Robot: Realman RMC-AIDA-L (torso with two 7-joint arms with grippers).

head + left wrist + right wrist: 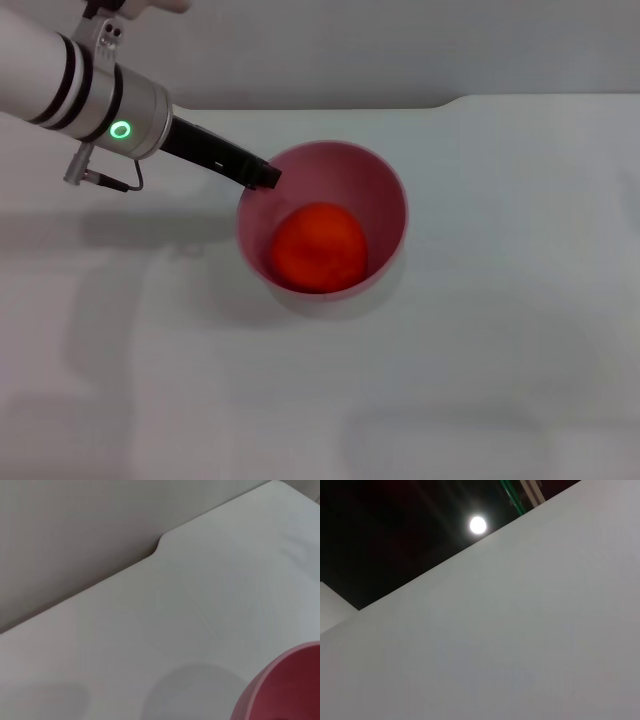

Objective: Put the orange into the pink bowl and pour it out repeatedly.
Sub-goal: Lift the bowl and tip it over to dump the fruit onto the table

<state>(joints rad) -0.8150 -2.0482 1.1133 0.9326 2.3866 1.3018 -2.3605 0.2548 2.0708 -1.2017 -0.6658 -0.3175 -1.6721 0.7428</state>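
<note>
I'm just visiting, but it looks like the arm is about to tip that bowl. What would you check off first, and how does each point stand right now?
1. Orange inside the pink bowl: ok, it sits at the bottom.
2. Bowl upright on the table: ok.
3. Left gripper at the bowl: ok, its tip is at the rim on the robot's left side.
4. Firm hold on the rim: cannot tell, the fingers are not shown clearly.
5. Room on the table for the orange to roll out: ok, only bare white surface shows around the bowl.
6. Right gripper out of the way: cannot tell, it shows in no view.
</note>
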